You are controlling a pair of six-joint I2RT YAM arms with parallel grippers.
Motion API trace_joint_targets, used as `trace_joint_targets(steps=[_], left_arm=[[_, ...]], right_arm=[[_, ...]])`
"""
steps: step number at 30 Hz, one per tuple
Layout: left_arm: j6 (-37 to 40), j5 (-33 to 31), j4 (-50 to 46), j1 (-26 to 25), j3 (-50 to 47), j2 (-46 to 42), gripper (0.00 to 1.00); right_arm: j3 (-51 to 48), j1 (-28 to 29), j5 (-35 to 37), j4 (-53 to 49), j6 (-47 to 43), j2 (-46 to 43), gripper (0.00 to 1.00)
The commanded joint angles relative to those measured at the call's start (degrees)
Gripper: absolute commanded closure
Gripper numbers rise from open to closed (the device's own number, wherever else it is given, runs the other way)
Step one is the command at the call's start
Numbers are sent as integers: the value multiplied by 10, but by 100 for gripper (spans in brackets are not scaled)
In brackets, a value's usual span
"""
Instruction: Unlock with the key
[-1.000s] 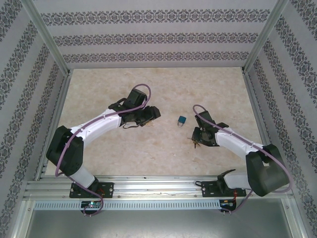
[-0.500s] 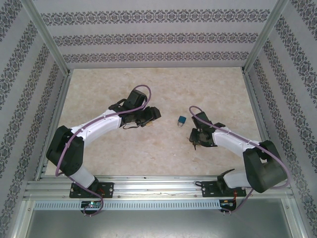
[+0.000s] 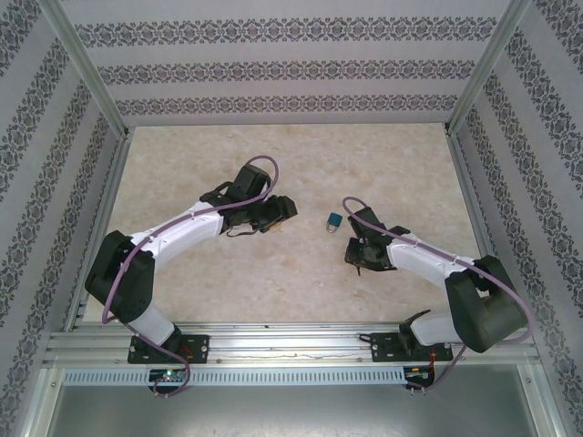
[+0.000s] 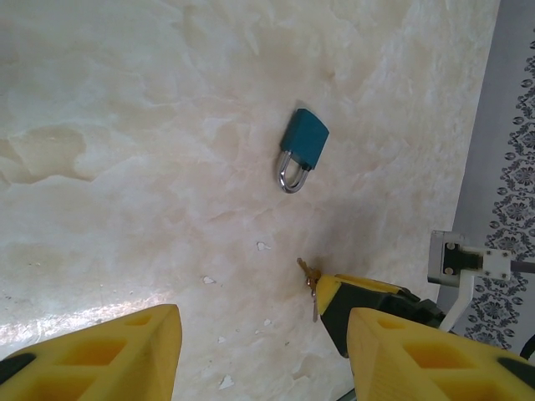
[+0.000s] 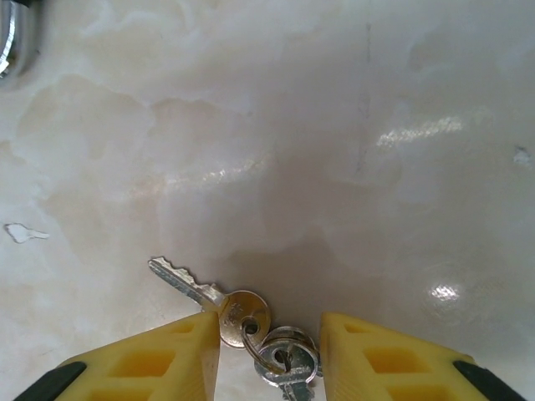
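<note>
- My right claw [image 5: 269,338] sits low on the counter [image 5: 376,83], one finger on each side of the key bunch [image 5: 251,322]. The bunch fills the gap, and I cannot tell whether I am pinching it.
- One key's toothed blade [image 5: 178,278] juts out to the left, clear of my fingers. I judge that leaves it free to go into the keyhole.
- The teal padlock [image 3: 335,221] lies flat just far-left of that claw, its shackle [image 4: 289,177] pointing near and apparently closed.
- My left claw [image 4: 259,351] hangs spread and empty to the left of the padlock, too high to steady the padlock's body.
</note>
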Motion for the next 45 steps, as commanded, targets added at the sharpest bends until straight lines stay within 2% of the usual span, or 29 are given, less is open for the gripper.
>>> trace_joint_targets(steps=[1,11,15,19,25,36,41,45], left_arm=[[-1,2,19,-7,-12,-8,45],[-7,1,31,-5,-24,-12,46],[-9,2,34,-5,-28,-12,46],[-9,2,33,-3,-29,-14,46],[-10,0,34,-1,-33,-18,46],[-7,16,84,8,-41,-46,45],[-1,43,118,12,-45,-59,45],[-11,96,216,17,-71,-72,46]], right_arm=[[8,6,6,3,-2,11,65],[5,28,-3,11,4,29,79],[8,36,-9,13,7,42,92],[16,42,-10,16,9,44,100],[30,46,-9,15,5,18,100],[46,35,-56,48,-15,-109,100],[58,20,-112,83,-21,-148,100],[74,5,-182,122,-26,-178,100]])
